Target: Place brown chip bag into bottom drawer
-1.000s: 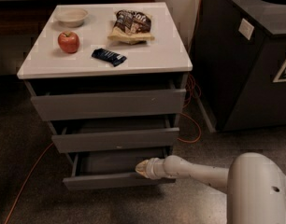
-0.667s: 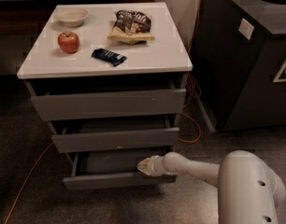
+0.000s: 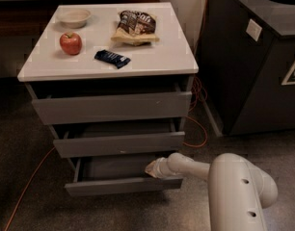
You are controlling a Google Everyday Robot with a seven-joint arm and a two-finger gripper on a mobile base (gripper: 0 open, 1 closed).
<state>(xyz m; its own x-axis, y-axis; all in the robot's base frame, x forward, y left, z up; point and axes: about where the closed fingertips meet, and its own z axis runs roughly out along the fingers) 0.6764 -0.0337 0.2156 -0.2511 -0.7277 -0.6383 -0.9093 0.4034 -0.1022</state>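
Chip bag [image 3: 135, 28], brown, lies on the white cabinet top [image 3: 157, 61], well apart from the bottom drawer [image 3: 123, 186], which stands pulled out. The gripper [image 3: 152, 168], at the drawer's right side, has crept slightly inward; the drawer has not moved. Its grip is shut. Judging so, opening is done and the bag unfetched

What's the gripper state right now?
Gripper: shut. It sits low at the open bottom drawer; the brown chip bag lies on the cabinet top.

brown chip bag [image 3: 135, 27] on the cabinet top [image 3: 159, 57], apple [image 3: 70, 43] left of it, claw [image 3: 152, 168] at right end of bottom drawer [image 3: 121, 186]
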